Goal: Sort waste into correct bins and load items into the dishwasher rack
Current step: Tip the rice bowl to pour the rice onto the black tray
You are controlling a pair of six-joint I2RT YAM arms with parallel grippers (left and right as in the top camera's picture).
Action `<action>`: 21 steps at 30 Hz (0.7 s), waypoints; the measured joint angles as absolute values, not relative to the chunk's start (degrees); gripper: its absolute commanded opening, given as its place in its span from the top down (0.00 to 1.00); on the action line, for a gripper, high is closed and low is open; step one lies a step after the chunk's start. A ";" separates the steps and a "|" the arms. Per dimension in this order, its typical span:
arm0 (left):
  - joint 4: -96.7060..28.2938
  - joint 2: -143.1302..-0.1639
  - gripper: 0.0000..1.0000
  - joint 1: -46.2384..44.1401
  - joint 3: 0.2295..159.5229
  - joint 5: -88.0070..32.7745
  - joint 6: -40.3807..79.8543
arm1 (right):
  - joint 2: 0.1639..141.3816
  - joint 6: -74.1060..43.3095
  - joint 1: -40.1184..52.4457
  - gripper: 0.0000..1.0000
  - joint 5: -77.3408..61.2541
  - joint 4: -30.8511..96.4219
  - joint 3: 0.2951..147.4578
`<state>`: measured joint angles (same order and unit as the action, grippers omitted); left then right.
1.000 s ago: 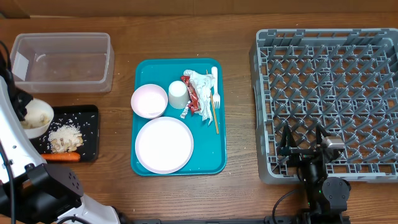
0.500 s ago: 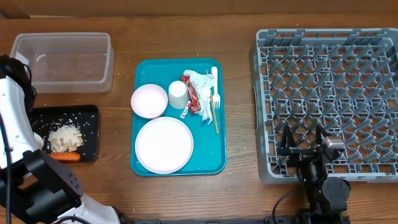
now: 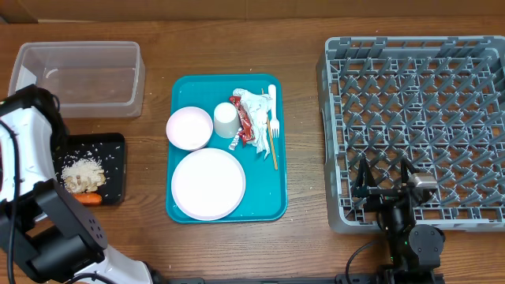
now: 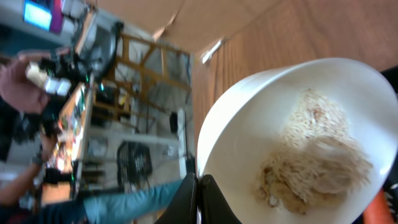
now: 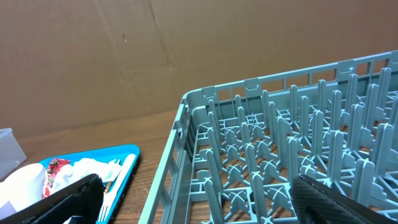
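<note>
Left wrist view: left gripper (image 4: 199, 194) is pinching the bowl (image 4: 249, 118) by its rim, scraps (image 4: 311, 168) sitting inside, black tray (image 3: 117, 188) lying just past the far lip.

wooden table (image 3: 304, 47) | on it: clear tub (image 3: 79, 46) | black tray (image 3: 118, 189) | teal tray (image 3: 268, 196) | grey rack (image 3: 335, 142)

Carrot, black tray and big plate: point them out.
carrot (image 3: 88, 199), overhead view, its orange middle.
black tray (image 3: 115, 183), overhead view, bare floor near right edge.
large white plate (image 3: 208, 183), overhead view, its centre.

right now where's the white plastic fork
Overhead view: the white plastic fork lies on the teal tray, along its right side beside the crumpled white napkins.
</note>
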<state>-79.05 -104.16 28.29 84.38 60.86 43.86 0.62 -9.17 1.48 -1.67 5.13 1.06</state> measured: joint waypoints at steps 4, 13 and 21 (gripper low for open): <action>-72.27 -104.27 0.96 25.30 82.00 64.01 37.87 | 0.62 -9.15 1.48 0.00 -1.67 5.15 1.06; -67.90 -108.27 0.96 20.99 79.31 71.05 28.32 | 0.62 -9.13 1.48 0.00 -1.67 5.15 1.06; -67.88 -114.89 0.96 18.20 78.98 78.63 24.12 | 0.62 -9.17 1.48 0.00 -1.67 5.13 1.06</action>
<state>-67.88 -114.89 18.20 78.98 78.63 24.12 0.62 -9.17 1.48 -1.67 5.13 1.06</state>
